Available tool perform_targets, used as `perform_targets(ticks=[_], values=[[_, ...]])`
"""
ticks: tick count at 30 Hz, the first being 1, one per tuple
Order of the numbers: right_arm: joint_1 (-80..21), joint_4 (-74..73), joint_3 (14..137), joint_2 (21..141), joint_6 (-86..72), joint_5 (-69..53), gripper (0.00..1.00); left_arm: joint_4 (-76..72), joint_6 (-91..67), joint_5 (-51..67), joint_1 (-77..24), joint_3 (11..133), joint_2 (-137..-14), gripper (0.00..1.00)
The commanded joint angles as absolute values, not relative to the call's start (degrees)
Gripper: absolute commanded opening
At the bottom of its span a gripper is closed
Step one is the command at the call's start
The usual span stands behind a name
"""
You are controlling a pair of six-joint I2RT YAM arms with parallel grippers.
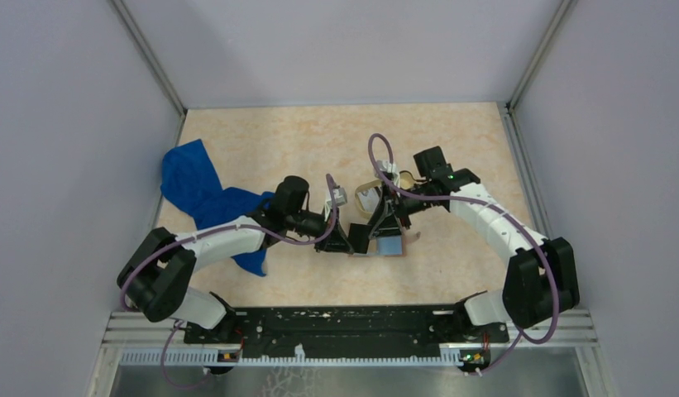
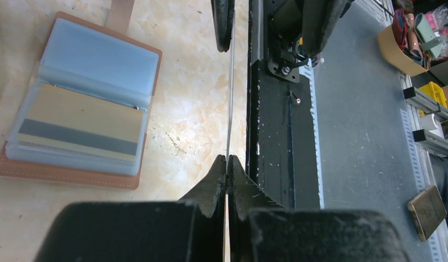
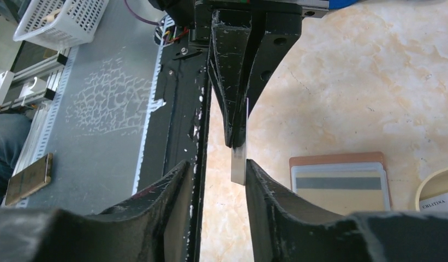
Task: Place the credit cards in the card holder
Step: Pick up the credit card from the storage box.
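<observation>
The card holder (image 1: 392, 246) lies open on the table, tan-brown outside, grey-blue clear sleeves inside. It also shows in the left wrist view (image 2: 85, 103) and the right wrist view (image 3: 341, 183), with a gold card with a grey stripe in one sleeve. My left gripper (image 1: 344, 240) is shut on a thin credit card (image 2: 231, 98) seen edge-on, held above the table beside the holder. My right gripper (image 3: 216, 164) is open. The card's free end (image 3: 239, 164) sits between its jaws, close against one finger (image 3: 265, 191). A loose white card shows in the oval tan tray.
A blue cloth (image 1: 203, 198) lies under the left arm. An oval tan tray (image 1: 370, 185) stands behind the right gripper and shows in the right wrist view (image 3: 435, 188). The black base rail (image 1: 344, 318) runs along the near edge.
</observation>
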State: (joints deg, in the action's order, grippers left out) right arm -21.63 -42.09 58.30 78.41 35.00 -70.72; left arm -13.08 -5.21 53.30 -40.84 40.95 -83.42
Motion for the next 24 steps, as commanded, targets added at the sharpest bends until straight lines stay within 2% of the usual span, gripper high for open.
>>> perform_targets(ticks=[1, 8, 13, 14, 18, 24], values=[[-22.1, -42.8, 61.7, 78.7, 36.6, -71.7, 0.38, -8.3, -1.4, 54.9, -40.9, 43.4, -83.8, 0.00], [-23.8, -43.5, 62.0, 80.1, 37.1, -70.8, 0.36, -8.4, -1.6, 55.3, -40.9, 43.9, -83.7, 0.00], [-25.6, -43.4, 62.0, 81.4, 37.0, -69.9, 0.28, -9.0, -2.0, 55.6, -40.9, 44.0, -83.7, 0.00], [-25.8, -43.5, 62.2, 81.7, 36.9, -69.7, 0.25, -9.2, -2.1, 55.6, -40.9, 43.9, -83.7, 0.00], [-25.9, -43.9, 63.0, 82.2, 36.6, -69.2, 0.00, -10.1, -2.6, 55.1, -40.9, 43.4, -83.3, 0.00], [-23.1, -40.0, 62.6, 80.9, 30.7, -66.0, 0.00, -15.0, -7.7, 46.9, -40.9, 39.0, -79.6, 0.36]])
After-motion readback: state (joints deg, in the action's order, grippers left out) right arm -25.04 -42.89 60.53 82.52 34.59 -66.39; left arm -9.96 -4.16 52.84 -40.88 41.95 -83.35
